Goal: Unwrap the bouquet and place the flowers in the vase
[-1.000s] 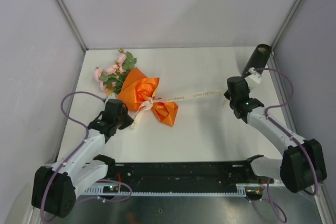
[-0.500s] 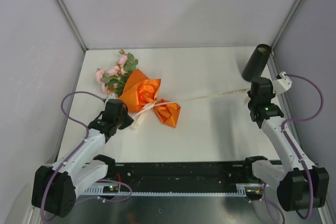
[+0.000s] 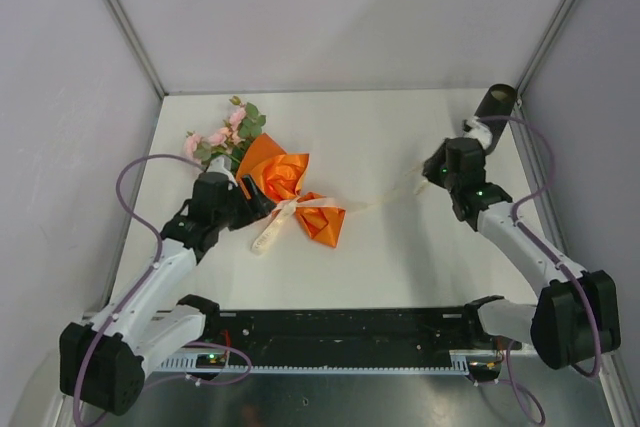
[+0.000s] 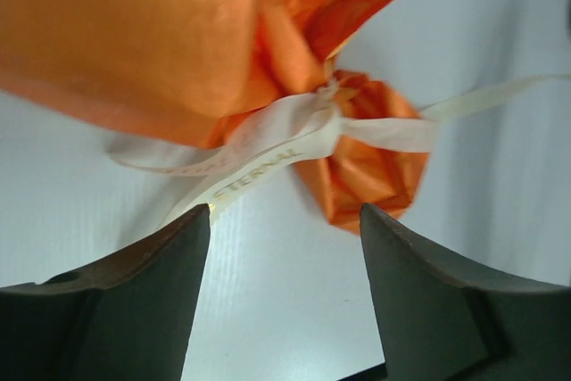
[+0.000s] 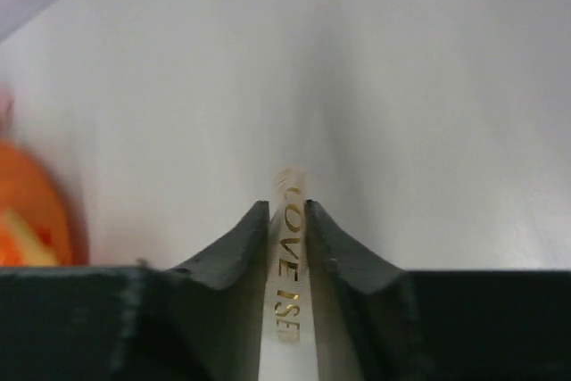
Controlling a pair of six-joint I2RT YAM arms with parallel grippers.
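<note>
1. Lying on the table (image 3: 400, 247), left of centre: the bouquet (image 3: 275, 182), wrapped in orange paper, tied with a cream ribbon (image 4: 268, 136), flowers (image 3: 215, 137) toward the far left corner.
2. Just before the knot: the left gripper (image 4: 284, 213), jaws well apart, holding nothing.
3. On the right side: the right gripper (image 5: 286, 205), jaws only a little apart, the lettered ribbon end lying in the gap.
4. Just behind it, in the far right corner: the black vase (image 3: 493, 105).
</note>
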